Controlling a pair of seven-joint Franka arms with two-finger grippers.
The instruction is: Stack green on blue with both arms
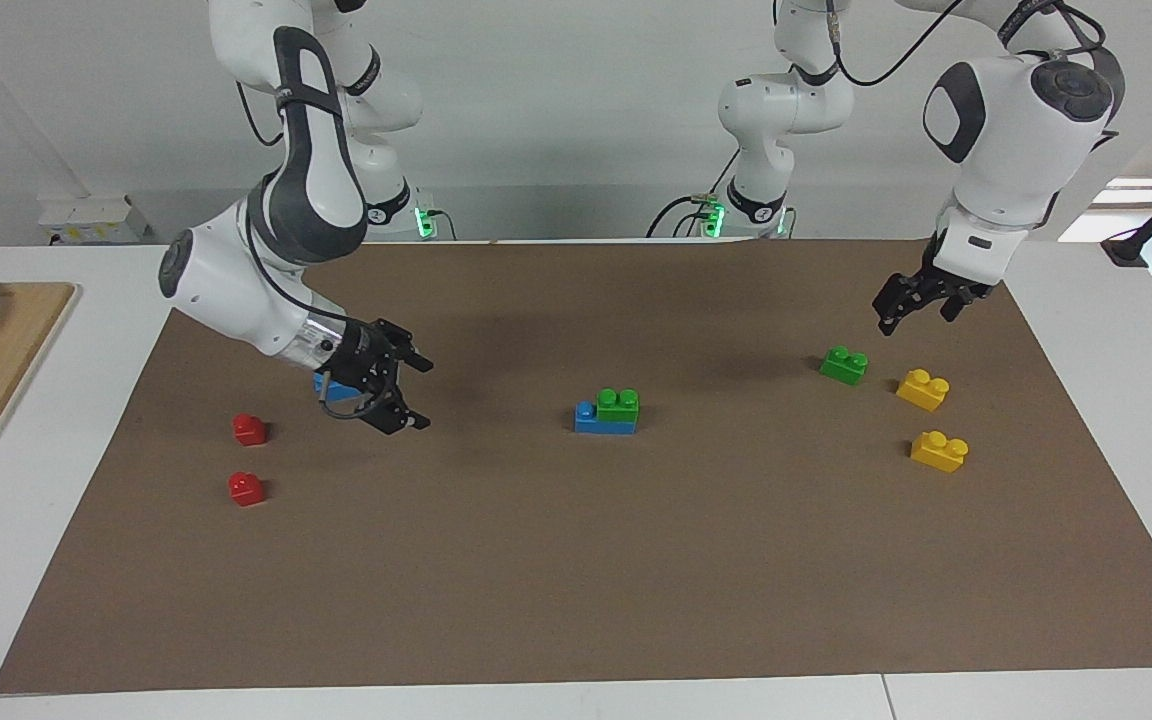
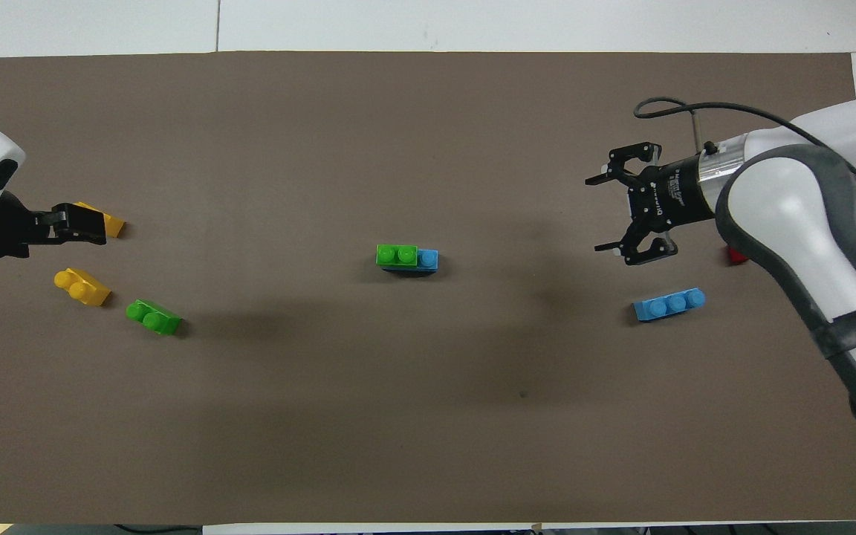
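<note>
**One green brick is stacked; a loose pair waits at the two ends**

At the middle of the surface [image 1: 576,600] you have a green brick [image 1: 618,404] already seated on a blue brick [image 1: 604,422], covering two of its three studs. A second green brick [image 1: 844,364] lies loose toward the left arm's end, near two yellow bricks [image 1: 923,389]. A second blue brick [image 2: 669,305] lies toward the right arm's end, near two red bricks [image 1: 249,429].

Expect these bricks to be light, rigid and smooth, so they may skid if nudged. You would best pinch one across its flat long sides, below the studs.

Your right gripper [image 2: 606,215] hangs beside the loose blue brick with its fingers spread wide, holding nothing. Your left gripper [image 1: 921,310] hovers high above a yellow brick and holds nothing; its fingers look slightly parted.
</note>
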